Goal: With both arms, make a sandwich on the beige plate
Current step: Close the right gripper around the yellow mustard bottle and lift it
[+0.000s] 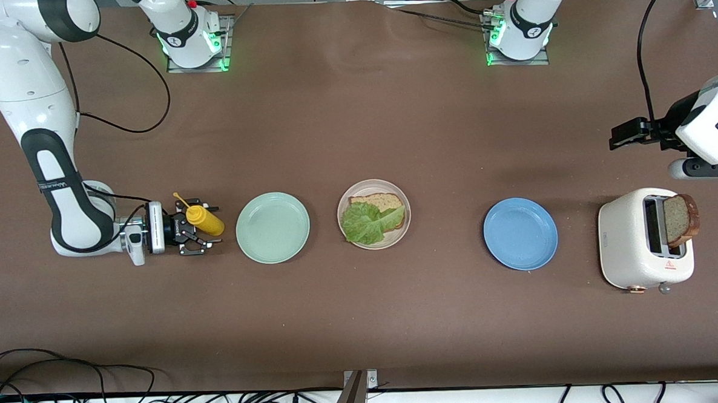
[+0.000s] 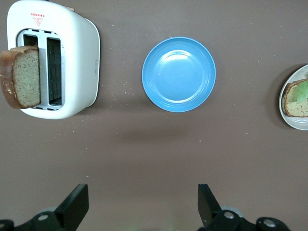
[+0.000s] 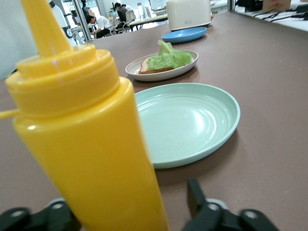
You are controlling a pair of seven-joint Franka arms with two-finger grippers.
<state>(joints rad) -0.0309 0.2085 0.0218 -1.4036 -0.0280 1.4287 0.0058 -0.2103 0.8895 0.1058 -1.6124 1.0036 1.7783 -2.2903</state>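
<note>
No text is legible; the toaster [image 1: 637,247] bears a red logo.

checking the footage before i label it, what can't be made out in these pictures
- Right pincer: the mustard bottle fills much of the right wrist view and hides what lies behind it.
- Bread slice on the beige plate: lettuce covers most of it in the front view.
- Toaster: its second slot cannot be seen into; bread sticks out of one slot.
- Left pincer: cut off by the left wrist view's edge.
</note>
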